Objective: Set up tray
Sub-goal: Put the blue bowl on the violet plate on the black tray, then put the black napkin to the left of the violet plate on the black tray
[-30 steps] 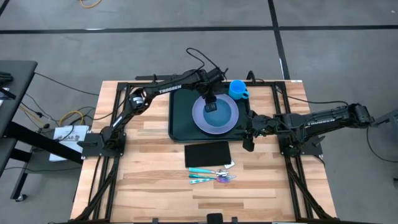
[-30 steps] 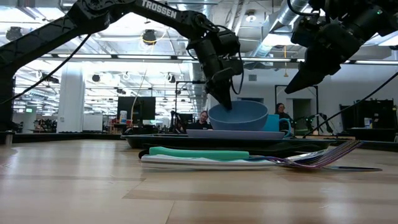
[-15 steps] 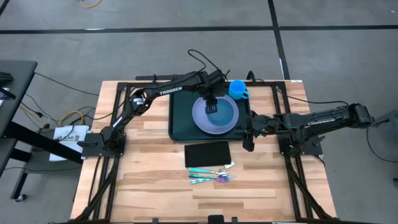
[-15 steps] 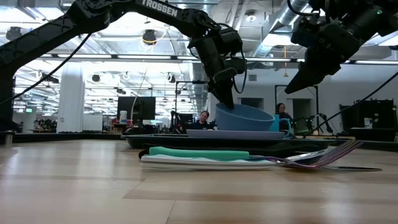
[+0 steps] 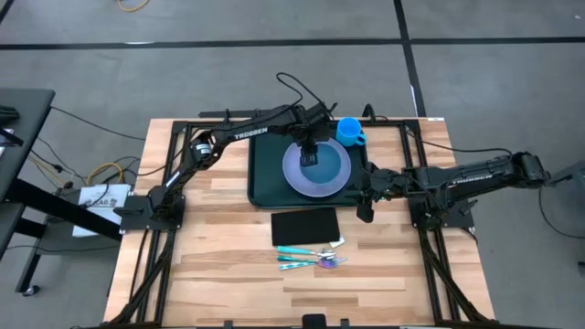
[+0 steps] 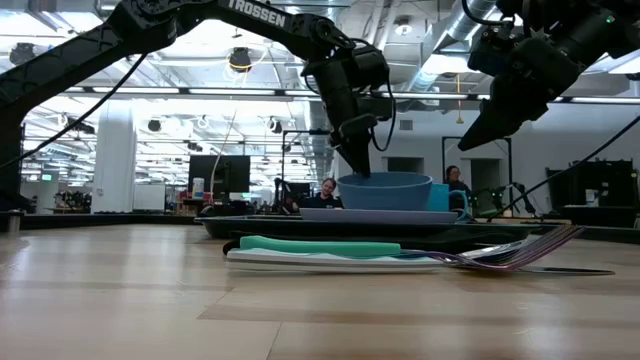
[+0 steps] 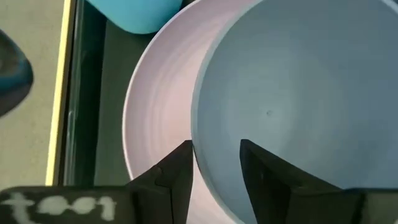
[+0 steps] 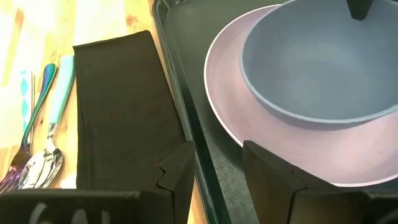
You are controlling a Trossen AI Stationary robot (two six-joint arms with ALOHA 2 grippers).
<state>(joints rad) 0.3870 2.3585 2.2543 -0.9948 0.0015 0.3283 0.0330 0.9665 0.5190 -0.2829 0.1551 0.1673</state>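
Observation:
The dark green tray (image 5: pixel 265 174) lies at the table's far middle. The lavender plate (image 7: pixel 158 112) lies on the tray, and a grey-blue bowl (image 6: pixel 385 190) stands level on the plate. My left gripper (image 7: pixel 216 165) is open and points down at the bowl's far-left rim (image 7: pixel 200 155). One finger stands inside the bowl and one outside. My right gripper (image 8: pixel 217 171) is open and hovers over the tray's near right edge (image 8: pixel 205 155), holding nothing.
A blue cup (image 5: pixel 350 132) stands at the tray's far right corner. A black napkin (image 5: pixel 305 226) lies on the wood just in front of the tray. Cutlery with teal handles (image 5: pixel 311 256) lies nearer still. Bare wood lies left and right of these.
My left gripper has opened and let go of the bowl's rim. The bowl was held a second ago. Half a second ago it sat tipped on the plate. It now rests level there. My right gripper has kept still.

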